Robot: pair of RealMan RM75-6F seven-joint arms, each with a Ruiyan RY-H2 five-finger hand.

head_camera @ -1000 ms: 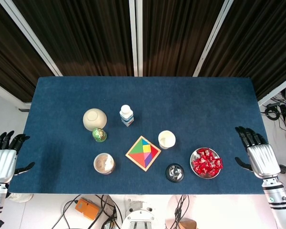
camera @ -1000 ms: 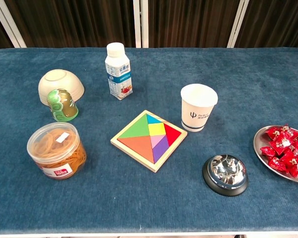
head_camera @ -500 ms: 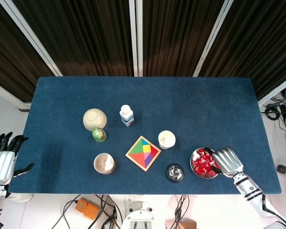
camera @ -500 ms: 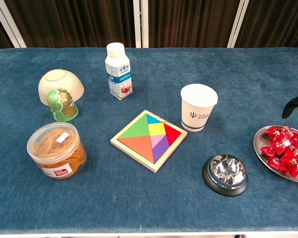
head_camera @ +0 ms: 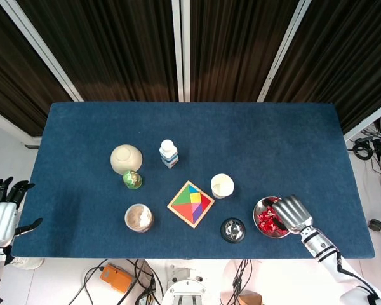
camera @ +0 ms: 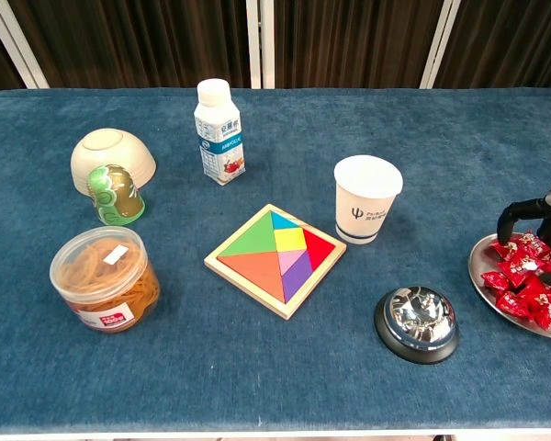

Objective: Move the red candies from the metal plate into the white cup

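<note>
Right robot hand (head_camera: 291, 211) moved from counter's right edge, palm open, inward over metal plate (head_camera: 261, 209); now covers plate's right half, dark fingers (camera: 522, 212) curled down onto red candies (camera: 523, 274). Contact likely, grasp unclear. Left robot hand (head_camera: 1, 213) stayed nearly still at the left, partly off frame in head view, fingers apart.

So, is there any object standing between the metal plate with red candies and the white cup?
Nothing visible does. The white cup stands up-left of the metal plate, with bare cloth between. The bell sits nearer the table's front edge, off that line.
</note>
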